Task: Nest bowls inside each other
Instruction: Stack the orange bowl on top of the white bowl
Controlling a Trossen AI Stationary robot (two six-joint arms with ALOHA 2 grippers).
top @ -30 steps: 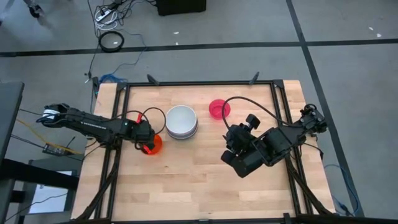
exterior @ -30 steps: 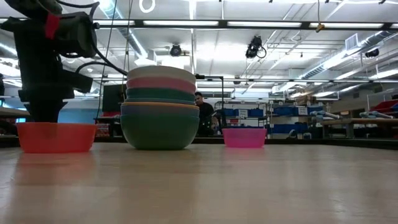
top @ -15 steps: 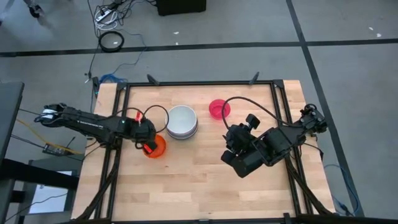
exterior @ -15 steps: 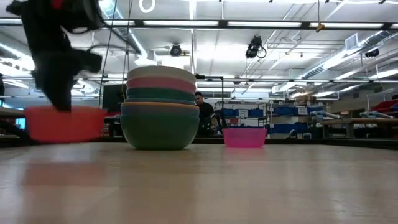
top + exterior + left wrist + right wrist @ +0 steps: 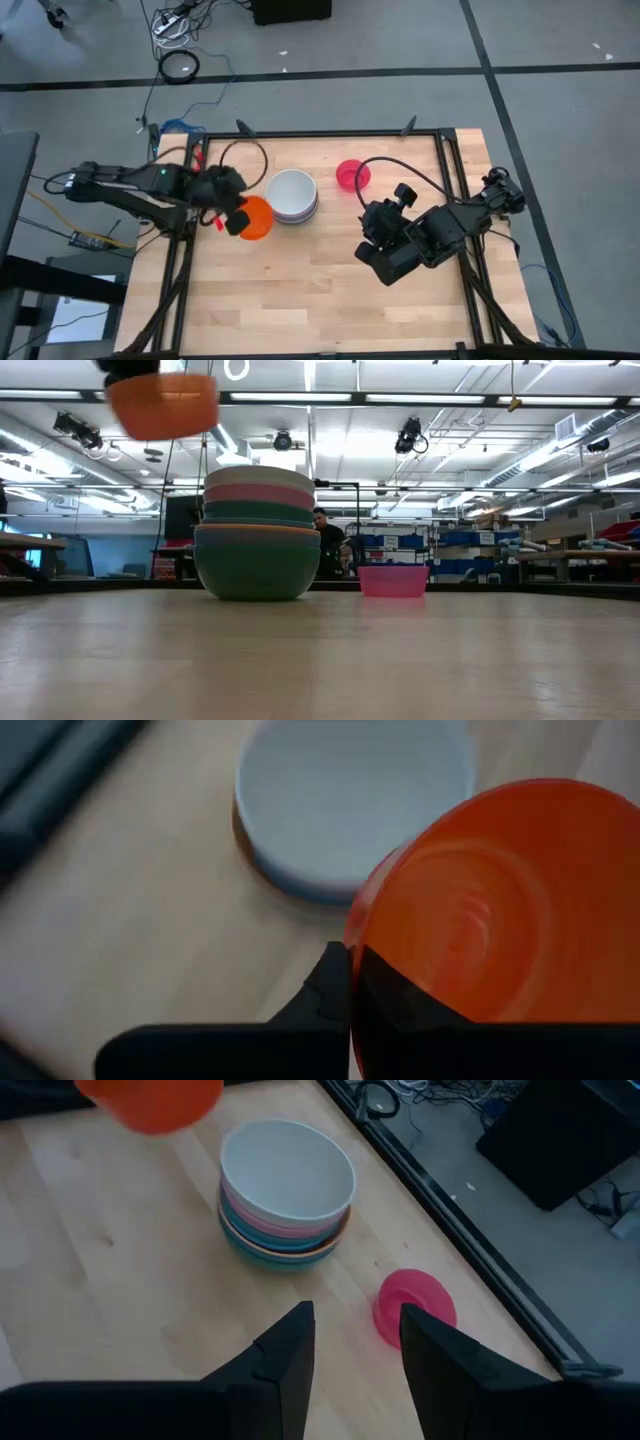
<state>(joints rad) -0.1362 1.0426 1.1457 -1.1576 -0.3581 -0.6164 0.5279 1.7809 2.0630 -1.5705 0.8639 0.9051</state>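
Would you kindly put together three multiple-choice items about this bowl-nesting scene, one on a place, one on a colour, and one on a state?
1. Where is the magenta bowl?
A. On the table, apart from the stack
B. On top of the stack
C. In the right gripper

2. What colour is the top bowl of the stack?
A. Pink
B. White
C. Teal

3. What is the state of the red-orange bowl?
A. Resting on the table
B. Nested in the stack
C. Lifted in the air by the left gripper

Answers:
1. A: the high view shows it alone on the wood, between the stack and the right gripper, whose fingers stand open and empty.
2. B: the high and right wrist views show a white bowl uppermost.
3. C: the low view shows it above the stack's height, and the left wrist view shows a finger clamped on its rim.
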